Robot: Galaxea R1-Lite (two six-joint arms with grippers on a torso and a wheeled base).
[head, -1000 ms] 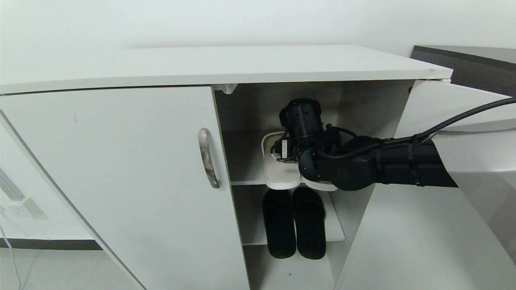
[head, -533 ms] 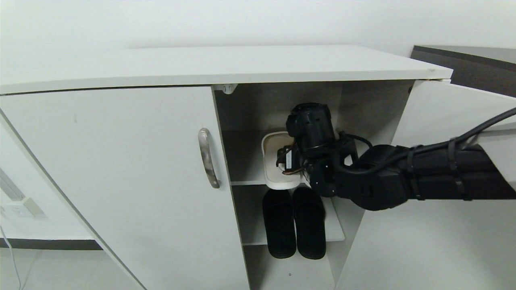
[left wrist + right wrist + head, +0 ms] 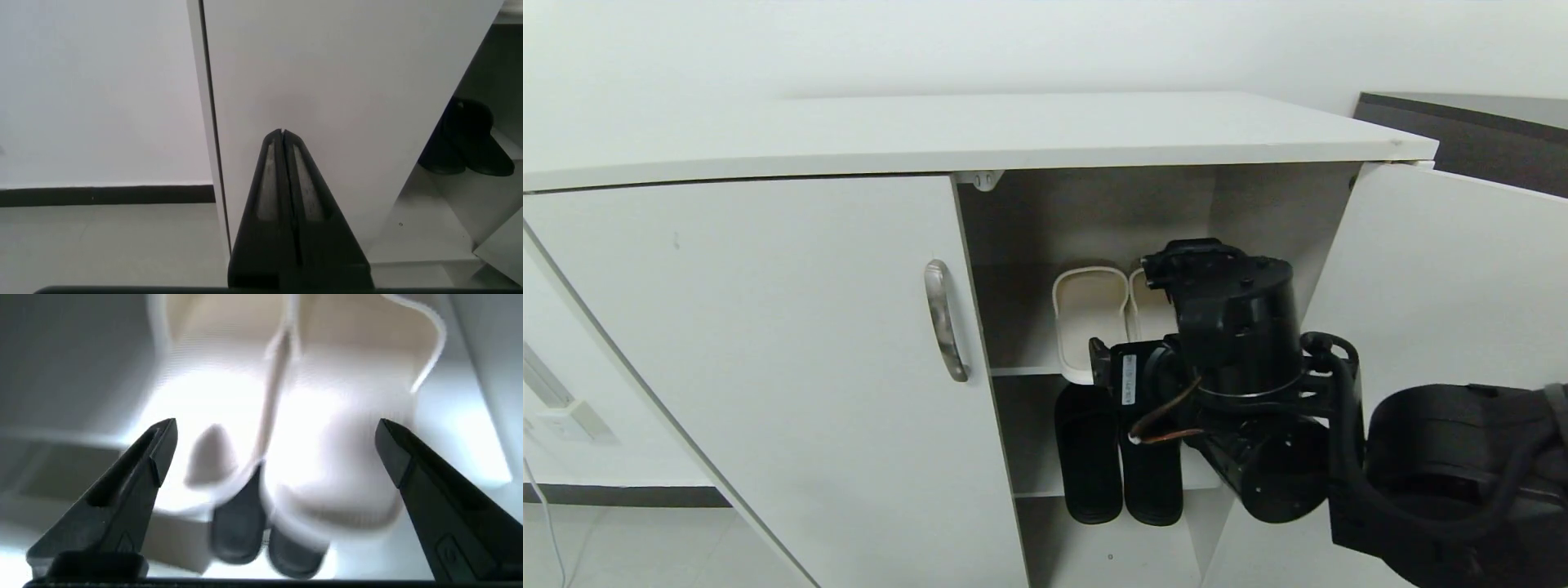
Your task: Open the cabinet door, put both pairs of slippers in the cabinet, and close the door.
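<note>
The white cabinet has its right door swung open and its left door closed. A pair of white slippers lies on the upper shelf, heels over the shelf edge. On the shelf below sit the black slippers. My right arm hangs in front of the opening, just outside it. The right gripper is open and empty, facing the white slippers with the black slippers beneath. My left gripper is shut and empty, pointing at the closed left door; the black slippers show beside it.
A metal handle is on the closed left door. The open right door stands close beside my right arm. A bare bottom shelf lies under the black slippers. A wall socket is low on the left.
My right arm has pulled back out of the upper shelf, toward me. The white slippers stay on the shelf, and the left one is now uncovered, the right one still partly hidden by my arm.
</note>
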